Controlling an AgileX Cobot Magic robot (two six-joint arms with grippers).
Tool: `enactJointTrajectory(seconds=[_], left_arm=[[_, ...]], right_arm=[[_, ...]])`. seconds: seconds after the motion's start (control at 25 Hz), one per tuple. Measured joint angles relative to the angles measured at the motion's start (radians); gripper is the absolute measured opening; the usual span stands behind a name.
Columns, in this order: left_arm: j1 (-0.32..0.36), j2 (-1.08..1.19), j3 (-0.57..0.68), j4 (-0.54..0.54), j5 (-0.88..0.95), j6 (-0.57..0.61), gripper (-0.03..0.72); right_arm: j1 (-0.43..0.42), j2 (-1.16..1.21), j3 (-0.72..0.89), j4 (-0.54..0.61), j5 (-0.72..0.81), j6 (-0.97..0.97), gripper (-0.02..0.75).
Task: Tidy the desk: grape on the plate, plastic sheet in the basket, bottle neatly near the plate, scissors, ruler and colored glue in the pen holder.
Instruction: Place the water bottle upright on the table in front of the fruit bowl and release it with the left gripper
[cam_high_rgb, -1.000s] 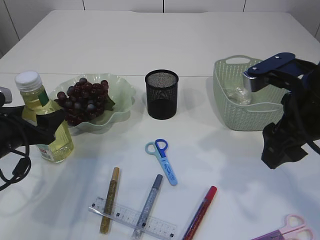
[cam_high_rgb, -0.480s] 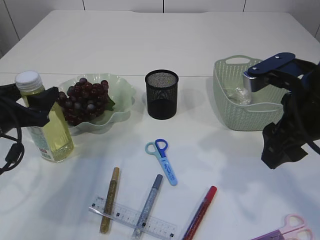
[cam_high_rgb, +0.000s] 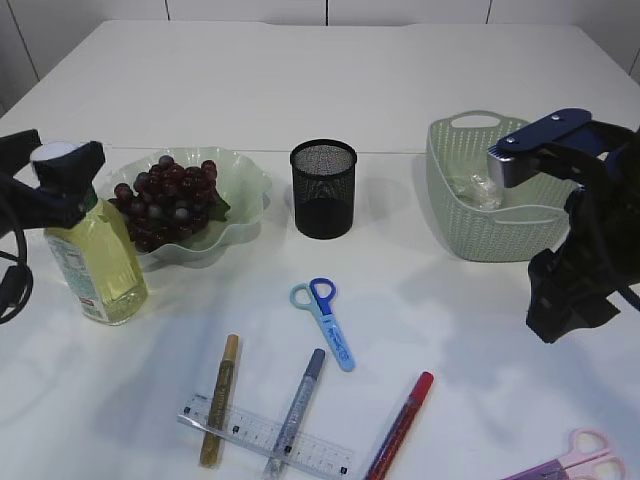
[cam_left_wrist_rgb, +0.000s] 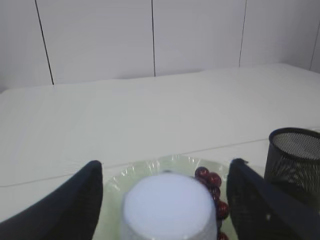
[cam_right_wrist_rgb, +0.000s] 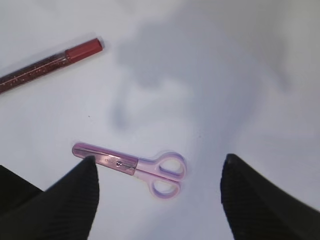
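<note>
The bottle (cam_high_rgb: 100, 265) of yellow liquid stands left of the green plate (cam_high_rgb: 250, 185), which holds the grapes (cam_high_rgb: 170, 205). My left gripper (cam_high_rgb: 52, 165) is open, its fingers on either side of the white cap (cam_left_wrist_rgb: 170, 212) without touching it. My right gripper (cam_high_rgb: 560, 315) is open above the pink scissors (cam_right_wrist_rgb: 135, 166), which lie flat near the table's front right (cam_high_rgb: 575, 460). The crumpled plastic sheet (cam_high_rgb: 475, 188) lies in the green basket (cam_high_rgb: 480, 240). Blue scissors (cam_high_rgb: 325, 320), a clear ruler (cam_high_rgb: 265, 435) and gold (cam_high_rgb: 220, 398), silver (cam_high_rgb: 298, 405) and red (cam_high_rgb: 402, 422) glue pens lie in front of the black mesh pen holder (cam_high_rgb: 323, 188).
The ruler lies across the gold and silver pens near the front edge. The red pen's cap also shows in the right wrist view (cam_right_wrist_rgb: 82, 50). The pen holder stands between plate and basket; it also shows in the left wrist view (cam_left_wrist_rgb: 295, 155).
My left gripper has risen from the bottle's body to cap height and is still open. The bottle stays upright. The right arm has barely moved.
</note>
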Motion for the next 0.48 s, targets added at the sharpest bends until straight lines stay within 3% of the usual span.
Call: enactJointTrajectory(seconds=[0.48], left_arm=[[0.000,-0.167,0.000,-0.003,0.105,-0.018,0.541]], right_arm=[[0.000,0.000,0.000,0.000,0.003,0.000,0.583]])
